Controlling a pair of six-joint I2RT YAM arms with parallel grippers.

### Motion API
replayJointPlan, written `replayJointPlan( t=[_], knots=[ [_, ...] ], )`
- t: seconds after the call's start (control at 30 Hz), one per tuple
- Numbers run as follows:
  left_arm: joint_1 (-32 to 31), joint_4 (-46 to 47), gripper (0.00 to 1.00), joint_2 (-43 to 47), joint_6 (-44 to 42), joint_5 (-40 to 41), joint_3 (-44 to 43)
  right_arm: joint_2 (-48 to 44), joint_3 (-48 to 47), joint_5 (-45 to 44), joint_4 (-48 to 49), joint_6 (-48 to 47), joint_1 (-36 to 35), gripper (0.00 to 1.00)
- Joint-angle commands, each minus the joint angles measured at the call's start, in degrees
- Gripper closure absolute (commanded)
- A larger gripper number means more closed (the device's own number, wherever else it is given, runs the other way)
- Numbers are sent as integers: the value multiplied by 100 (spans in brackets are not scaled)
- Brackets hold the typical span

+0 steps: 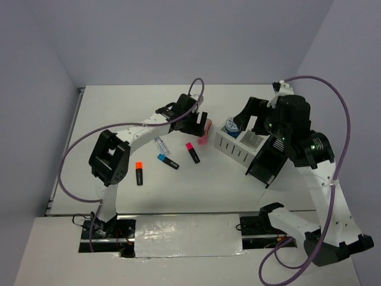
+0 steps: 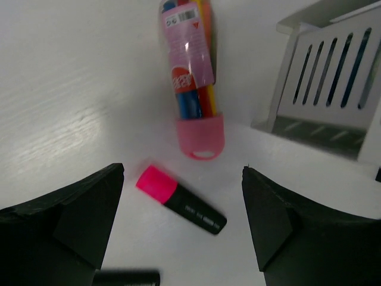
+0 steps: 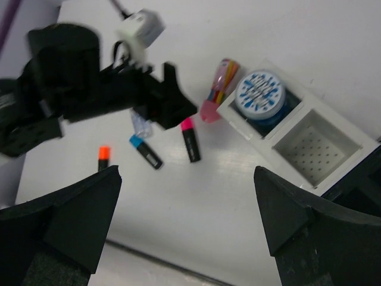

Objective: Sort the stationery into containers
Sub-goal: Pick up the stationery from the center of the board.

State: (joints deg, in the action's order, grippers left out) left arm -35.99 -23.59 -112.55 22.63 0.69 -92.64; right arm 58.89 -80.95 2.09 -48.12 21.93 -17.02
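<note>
Wide open and empty, the left hand (image 2: 181,193) is hovering just beside the pink tube (image 2: 191,77), probably a light, stiff, slippery thing best pinched across its middle.

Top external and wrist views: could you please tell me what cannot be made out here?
Black box: top view, right arm covers most of it; contents hidden.
Clear bottle: right wrist view, blurred, partly behind the left arm.
Pink tube: left wrist view, far end cut off by top edge.
</note>
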Motion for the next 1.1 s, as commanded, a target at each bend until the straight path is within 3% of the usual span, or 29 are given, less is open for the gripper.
replayJointPlan(
  t=[0.0, 0.3, 0.43, 0.7, 0.73, 0.9, 0.97, 1.0, 1.07],
  knots=[
    [-48, 917, 7, -458, 22, -25, -386, -211, 403, 940, -163, 153, -48, 0],
    [-268, 927, 12, -1436, 48, 291, -1037, -599, 194, 1294, -461, 162, -56, 0],
    [-286, 883, 25, -1612, 39, 335, -984, -449, -35, 1347, -558, 48, -47, 0],
    [-426, 980, 25, -1708, 83, 467, -588, -98, -334, 1488, -471, -14, -48, 0],
    [-444, 936, 35, -1743, 83, 528, -606, -80, -351, 1496, -444, -22, -39, 0],
    [-374, 743, 62, -1683, -144, 810, -536, -27, -299, 1531, -295, -40, -47, 0],
    [-295, 751, 80, -1577, -232, 731, -492, -36, -185, 1566, -207, -14, -47, 0],
    [-217, 768, 95, -1533, -294, 696, -448, -36, -150, 1610, -120, -5, -47, 0],
    [-128, 742, 100, -1314, -356, 670, -413, -18, -88, 1654, -31, -5, -47, 0]
  ],
)
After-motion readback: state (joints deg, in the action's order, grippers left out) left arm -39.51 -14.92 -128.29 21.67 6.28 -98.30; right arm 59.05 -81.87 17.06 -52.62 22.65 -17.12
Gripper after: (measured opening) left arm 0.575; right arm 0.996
